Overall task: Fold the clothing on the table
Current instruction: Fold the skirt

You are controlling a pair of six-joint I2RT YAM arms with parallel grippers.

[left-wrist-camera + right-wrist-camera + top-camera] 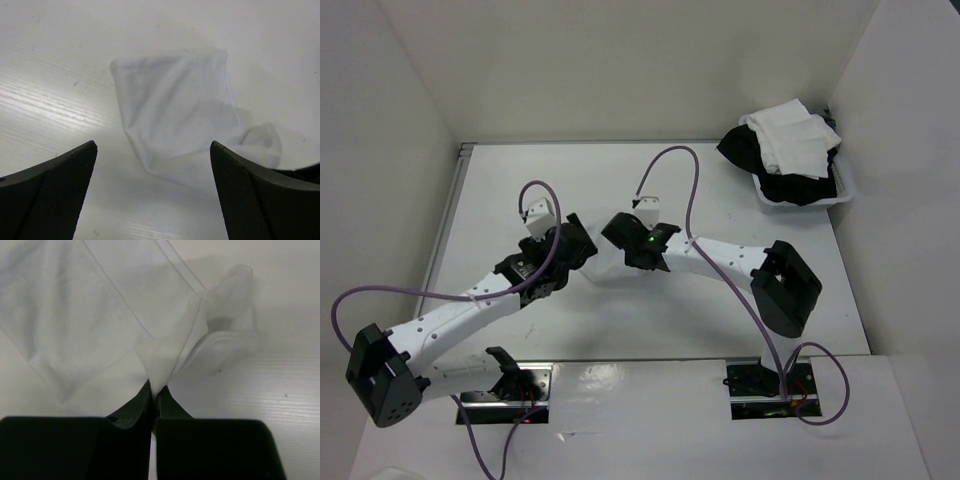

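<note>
The clothing (607, 270) is a small thin white garment lying on the white table (720, 320), between the two gripper heads. In the left wrist view the clothing (175, 110) lies partly folded just ahead of my left gripper (152, 150), whose wide-open jaws hold nothing. My left gripper (578, 242) hovers at the garment's left side. My right gripper (156, 390) is shut on a bunched corner of the clothing (90, 305), and the pinched fabric rises from the jaws in a crumpled flap. From above, the right gripper (625, 242) sits at the garment's upper right edge.
A white plastic bin (847, 190) holding a heap of white and black garments (785, 140) stands at the table's far right corner. White walls enclose the table on three sides. A grey metal strip (445, 230) runs along the left edge.
</note>
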